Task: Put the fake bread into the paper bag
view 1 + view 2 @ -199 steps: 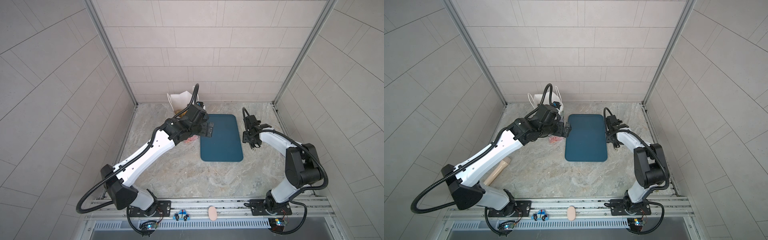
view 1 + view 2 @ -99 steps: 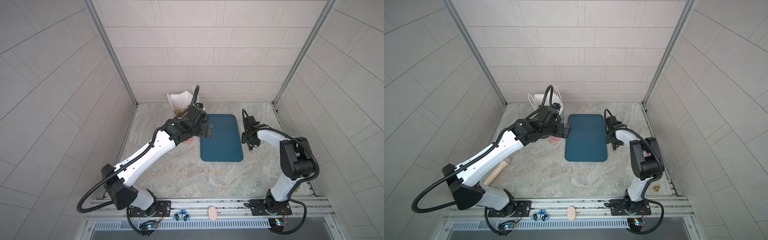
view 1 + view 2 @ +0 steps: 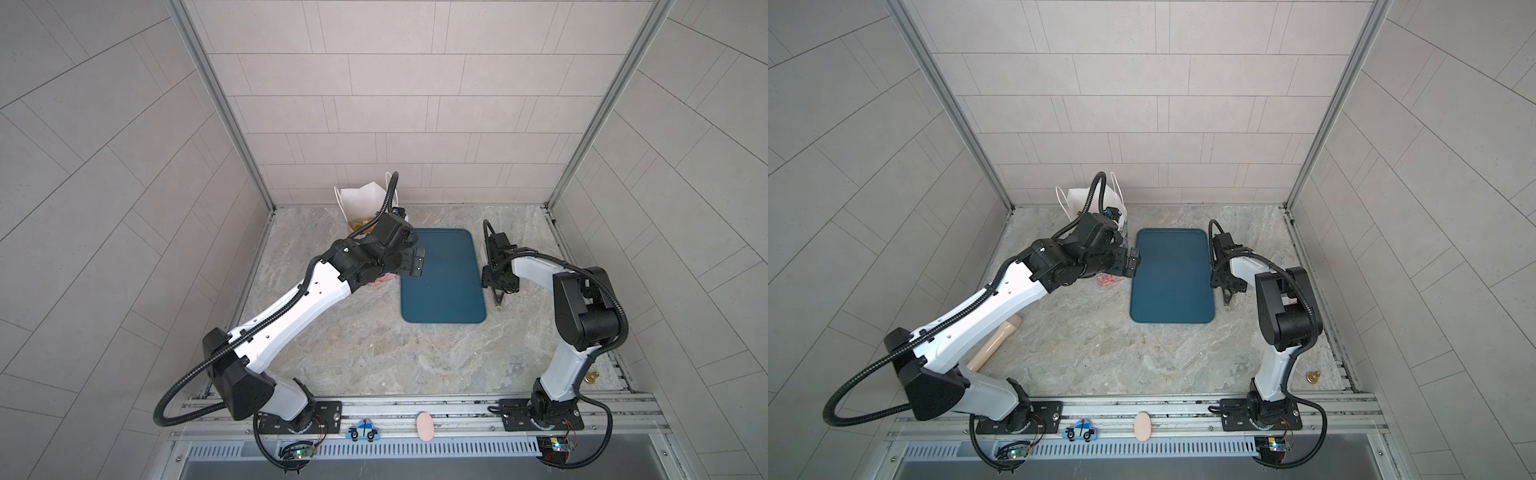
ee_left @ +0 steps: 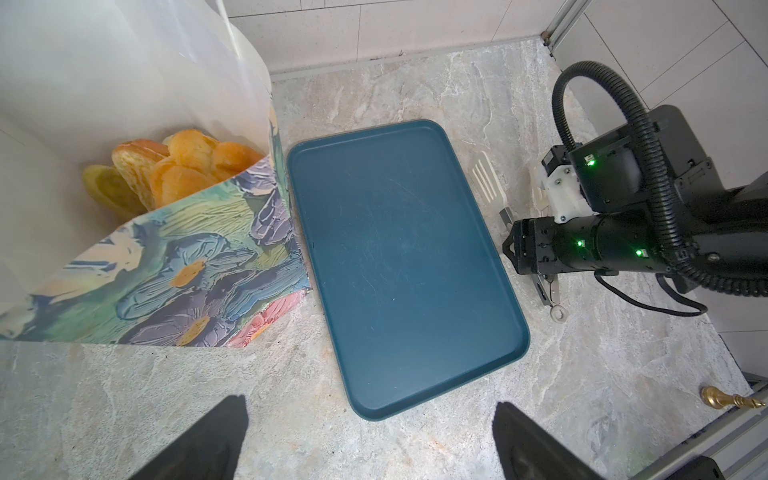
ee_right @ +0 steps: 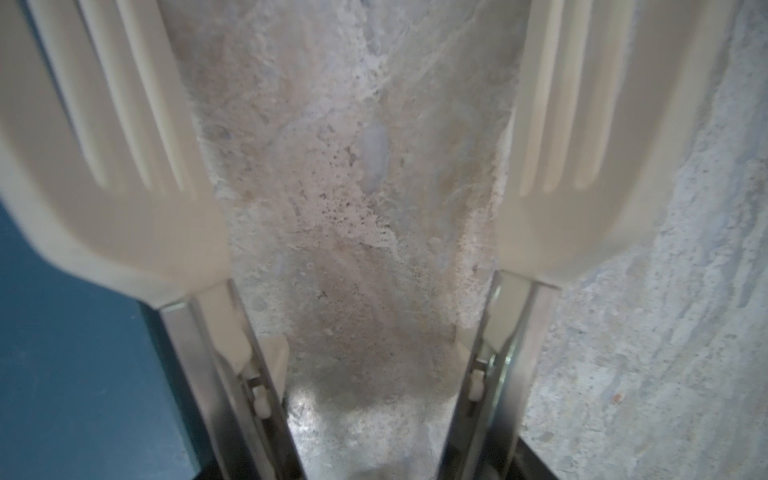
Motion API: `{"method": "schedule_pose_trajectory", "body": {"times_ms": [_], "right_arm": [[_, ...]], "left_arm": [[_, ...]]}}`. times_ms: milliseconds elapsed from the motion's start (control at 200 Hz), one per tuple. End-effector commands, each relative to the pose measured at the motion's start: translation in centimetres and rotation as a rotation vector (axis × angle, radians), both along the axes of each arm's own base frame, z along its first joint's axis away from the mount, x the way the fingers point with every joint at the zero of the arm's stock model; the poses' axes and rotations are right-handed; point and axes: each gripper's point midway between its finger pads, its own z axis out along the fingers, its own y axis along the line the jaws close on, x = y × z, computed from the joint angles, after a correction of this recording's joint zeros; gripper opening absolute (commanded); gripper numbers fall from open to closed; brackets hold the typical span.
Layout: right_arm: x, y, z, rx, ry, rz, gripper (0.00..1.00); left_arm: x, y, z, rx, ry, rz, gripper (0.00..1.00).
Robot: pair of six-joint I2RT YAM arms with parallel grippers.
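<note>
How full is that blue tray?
Empty. The tray shows only bare surface; the fake bread lies inside the paper bag beside it.

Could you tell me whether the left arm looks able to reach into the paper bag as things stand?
Probably yes: the left gripper is open and empty close by the paper bag, whose mouth stands open upward with nothing blocking it.

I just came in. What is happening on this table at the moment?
A two-armed robot is handling white tongs near a flowered paper bag of fake bread. The bread lies inside the bag, and the teal tray beside it is bare. The left gripper hangs open and empty near the bag. The right gripper holds the white tongs by the tray's other side.
</note>
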Motion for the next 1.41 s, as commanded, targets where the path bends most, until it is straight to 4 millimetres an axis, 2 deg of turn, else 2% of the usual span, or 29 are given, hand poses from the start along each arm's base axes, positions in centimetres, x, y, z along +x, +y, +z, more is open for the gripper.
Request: {"method": "schedule_pose_trajectory", "body": {"times_ms": [0,165,290,450,636,766,951,1156,1271,1401], "right_arm": [[0.6,-0.1,0.3,0.007,-0.008,-0.006,0.73],[0.6,-0.1,0.9,0.004,-0.018,0.007,0.77],[0.6,-0.3,1.6,-0.006,-0.031,0.013,0.85],[0.4,-0.4,2.2,-0.010,-0.036,0.016,0.90],[0.3,-0.4,4.1,-0.013,-0.108,0.024,0.93],[0.0,-1.0,5.7,-0.047,-0.169,0.038,0.93],[-0.5,-2.0,8.7,-0.116,-0.295,0.067,0.92],[-0.8,-3.1,11.9,-0.198,-0.467,0.088,0.92],[-1.0,-3.7,12.7,-0.249,-0.528,0.103,0.92],[-0.9,-4.2,12.7,-0.306,-0.578,0.120,0.92]], "left_arm": [[-0.1,0.8,0.8,-0.005,-0.030,0.029,1.00],[-0.1,1.1,0.8,0.005,-0.036,0.038,1.00],[-0.1,1.3,0.6,0.013,-0.036,0.042,1.00],[-0.1,1.4,0.6,0.018,-0.038,0.041,1.00],[-0.2,2.0,0.7,0.029,-0.048,0.057,1.00],[-0.2,3.1,0.4,0.048,-0.065,0.098,1.00],[-0.3,6.5,0.0,0.063,-0.127,0.226,1.00],[-1.1,12.2,-1.6,0.061,-0.151,0.411,1.00],[-1.6,15.4,-3.0,0.083,-0.154,0.504,1.00],[-2.1,18.5,-4.2,0.124,-0.176,0.587,1.00]]}}
